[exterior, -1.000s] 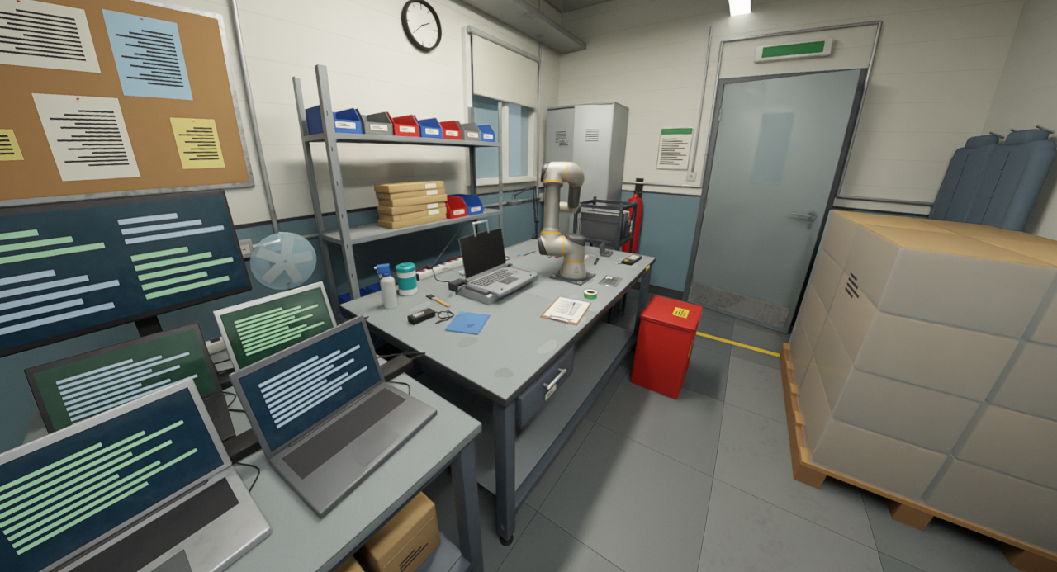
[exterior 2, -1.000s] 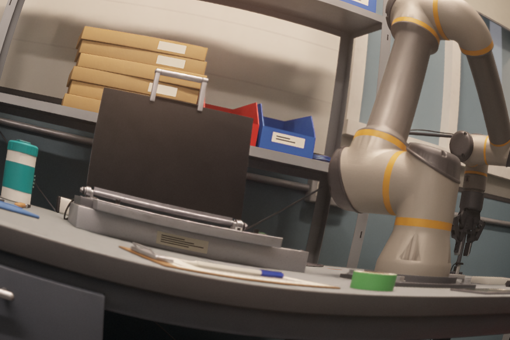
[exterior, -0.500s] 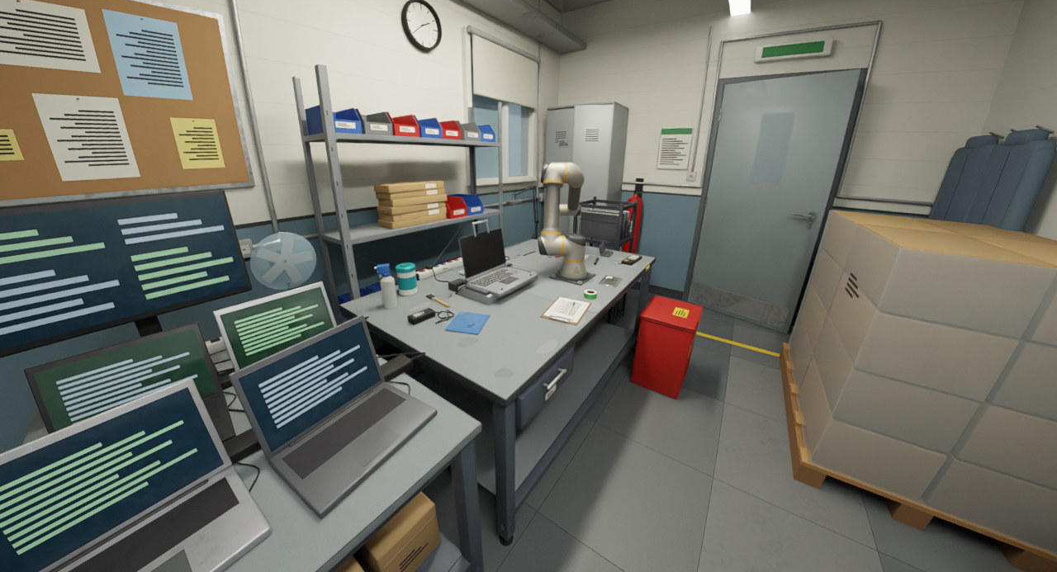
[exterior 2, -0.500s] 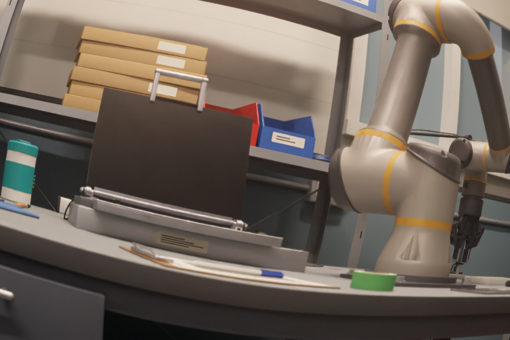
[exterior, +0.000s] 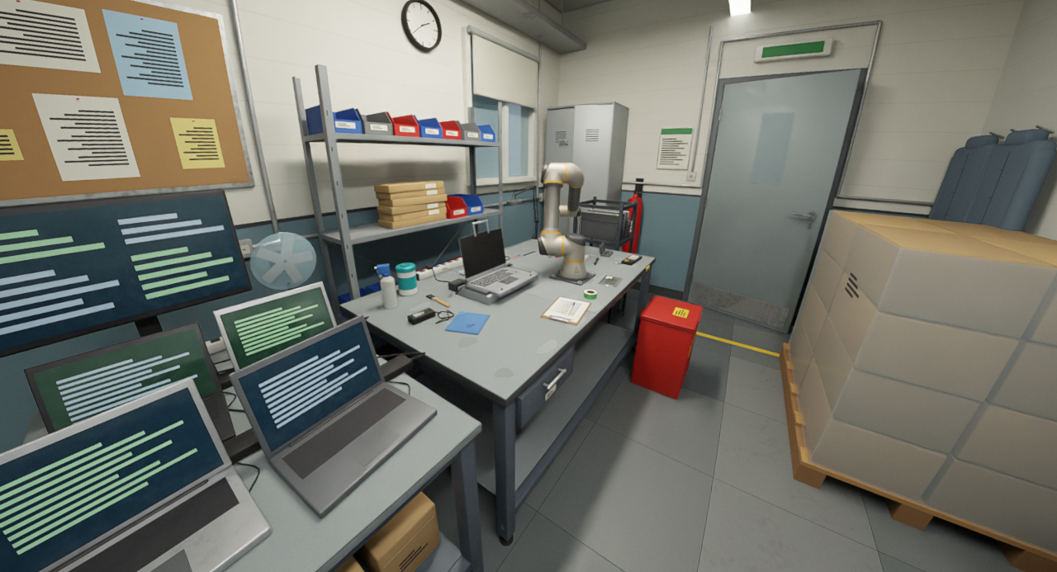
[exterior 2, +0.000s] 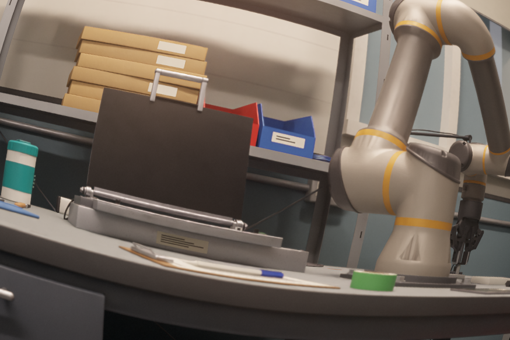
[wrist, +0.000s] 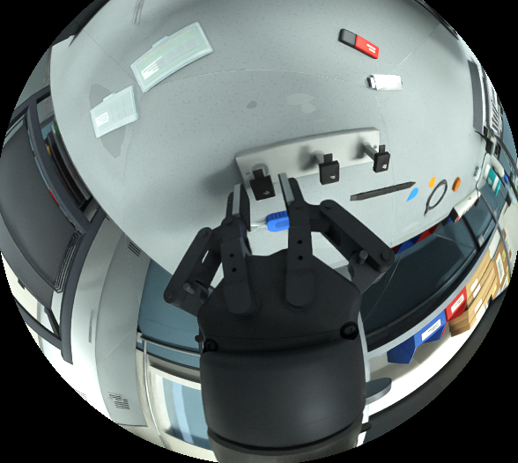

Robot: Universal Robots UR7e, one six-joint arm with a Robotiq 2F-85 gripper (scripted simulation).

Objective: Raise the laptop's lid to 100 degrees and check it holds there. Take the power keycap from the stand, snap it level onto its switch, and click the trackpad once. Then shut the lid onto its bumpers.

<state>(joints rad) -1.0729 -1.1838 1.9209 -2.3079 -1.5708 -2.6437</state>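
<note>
The power keycap point(wrist: 262, 186) is a small black cap on the left post of the grey stand point(wrist: 309, 152), and my open gripper point(wrist: 263, 191) straddles it, holding nothing. Two more black keycaps point(wrist: 330, 171) point(wrist: 381, 161) sit on the stand's other posts. The stand lies on the bench behind the arm's base, far from the laptop point(exterior: 494, 270). The laptop's dark lid point(exterior 2: 169, 151) stands raised a little past upright, with a metal handle point(exterior 2: 178, 87) on its top edge. From the second side camera my gripper point(exterior 2: 463, 245) points straight down at the bench.
The arm's own base point(exterior 2: 412, 212) stands between the stand and the laptop. A blue-handled tool point(wrist: 276, 222) lies under my fingers, and a black stylus point(wrist: 381, 191), red drive point(wrist: 359, 43), green tape roll point(exterior 2: 373, 280) and clipboard point(exterior: 566, 309) lie around.
</note>
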